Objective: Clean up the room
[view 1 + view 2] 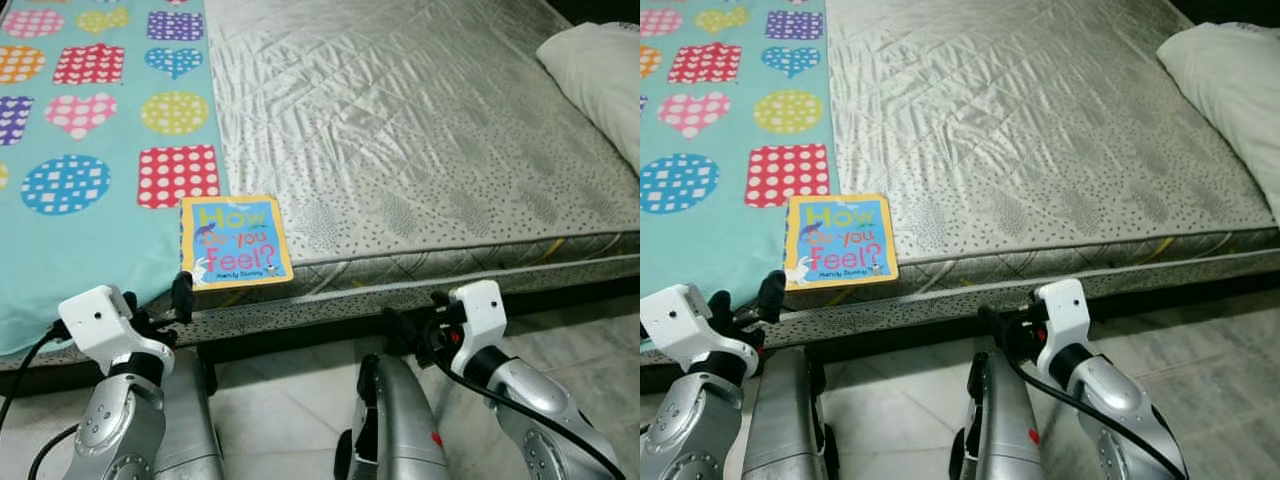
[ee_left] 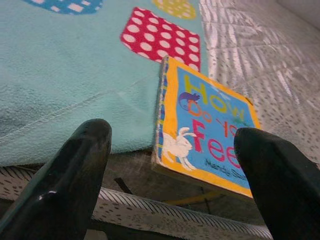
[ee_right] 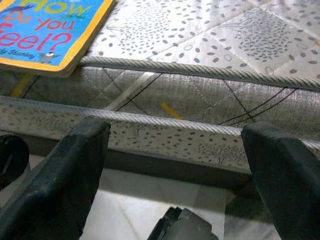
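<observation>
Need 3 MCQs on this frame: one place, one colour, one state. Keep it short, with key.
1. Where does the yellow-bordered blue board book lie?
A. on the floor
B. at the grey quilted mattress's front edge, partly on the turquoise fleece blanket
C. on the white pillow

2. What colour is the dotted square on the blanket nearest the book?
A. red
B. green
C. black

3. How are the left gripper's fingers?
A. shut on the book
B. open, pointing at the book
C. shut on the blanket

Key: B, its corner overhangs the mattress edge; A, red with white dots; B, fingers stand apart, nothing held.
</observation>
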`<state>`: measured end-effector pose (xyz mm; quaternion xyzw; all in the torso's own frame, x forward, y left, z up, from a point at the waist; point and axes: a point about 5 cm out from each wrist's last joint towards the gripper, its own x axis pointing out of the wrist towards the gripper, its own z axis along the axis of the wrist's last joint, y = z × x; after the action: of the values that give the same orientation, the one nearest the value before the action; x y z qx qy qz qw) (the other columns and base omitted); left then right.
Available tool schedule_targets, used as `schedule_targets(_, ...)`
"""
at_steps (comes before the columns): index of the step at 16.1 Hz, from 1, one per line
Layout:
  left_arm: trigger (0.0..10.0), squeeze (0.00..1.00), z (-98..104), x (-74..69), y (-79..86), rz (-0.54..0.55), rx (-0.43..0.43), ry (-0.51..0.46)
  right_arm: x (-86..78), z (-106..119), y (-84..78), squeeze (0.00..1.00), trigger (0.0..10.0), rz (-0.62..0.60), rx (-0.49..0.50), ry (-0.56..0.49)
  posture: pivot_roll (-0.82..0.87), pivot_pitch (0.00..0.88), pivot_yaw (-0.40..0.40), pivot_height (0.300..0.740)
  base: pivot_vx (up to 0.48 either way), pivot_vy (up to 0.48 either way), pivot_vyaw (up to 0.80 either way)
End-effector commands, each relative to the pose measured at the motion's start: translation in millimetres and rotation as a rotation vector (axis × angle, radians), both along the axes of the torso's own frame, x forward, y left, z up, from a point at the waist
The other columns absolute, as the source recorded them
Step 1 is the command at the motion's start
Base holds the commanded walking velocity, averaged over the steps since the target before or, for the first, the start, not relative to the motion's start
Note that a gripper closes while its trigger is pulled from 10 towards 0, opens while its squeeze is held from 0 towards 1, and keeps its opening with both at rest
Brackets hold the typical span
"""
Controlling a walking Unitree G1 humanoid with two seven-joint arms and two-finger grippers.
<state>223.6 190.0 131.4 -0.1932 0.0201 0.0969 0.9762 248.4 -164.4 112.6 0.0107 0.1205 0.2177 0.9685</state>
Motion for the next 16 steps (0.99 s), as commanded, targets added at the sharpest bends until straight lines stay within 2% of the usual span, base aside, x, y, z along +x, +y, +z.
schedule_targets(1,10.0,0.0,-2.7,-1.7,2.8,0.037,0.006,0.015,-1.7,-4.4,-3.3,0.0,10.0,-0.01,-0.011,0.015,-0.06,0.215,-0.106,0.476,0.0,0.0,0.0)
schedule_targets(2,10.0,0.0,-8.9,-2.6,8.8,0.102,-0.061,0.049,0.2,-4.4,-3.7,0.0,10.0,-0.021,-0.011,0.01,-0.06,0.21,-0.105,0.476,0.0,0.0,0.0)
schedule_targets(4,10.0,0.0,-15.4,1.9,10.5,0.078,-0.115,0.07,1.8,-3.3,-5.6,0.0,10.0,-0.039,-0.014,0.002,-0.07,0.208,-0.109,0.476,0.0,0.0,0.0)
schedule_targets(6,10.0,0.0,-12.4,15.3,9.0,0.022,-0.124,0.06,2.3,-1.2,-9.4,0.0,10.0,-0.065,-0.02,-0.01,-0.08,0.21,-0.113,0.476,0.0,0.0,0.0)
schedule_targets(7,10.0,0.0,-8.7,28.6,11.5,0.009,-0.119,0.043,2.6,-0.4,-11.7,0.0,10.0,-0.079,-0.027,-0.017,-0.09,0.209,-0.113,0.476,0.0,0.0,0.0)
schedule_targets(8,10.0,0.0,-7.0,33.4,10.9,-0.003,-0.118,0.036,2.7,-0.1,-12.6,0.0,10.0,-0.084,-0.03,-0.02,-0.1,0.206,-0.113,0.476,0.0,0.0,0.0)
schedule_targets(11,10.0,0.0,-0.2,42.6,0.2,-0.07,-0.131,0.009,5.3,0.0,-14.0,0.0,10.0,-0.092,-0.039,-0.027,-0.1,0.199,-0.112,0.476,0.0,0.0,0.0)
schedule_targets(14,10.0,0.0,-5.7,43.7,-1.7,-0.076,-0.16,0.03,8.4,1.1,-12.6,0.0,10.0,-0.096,-0.042,-0.036,-0.1,0.2,-0.111,0.476,0.0,0.0,0.0)
schedule_targets(16,10.0,0.0,-12.9,47.7,-3.1,-0.092,-0.212,0.053,8.7,0.9,-12.2,0.0,10.0,-0.098,-0.041,-0.038,-0.1,0.196,-0.111,0.476,0.0,0.0,0.0)
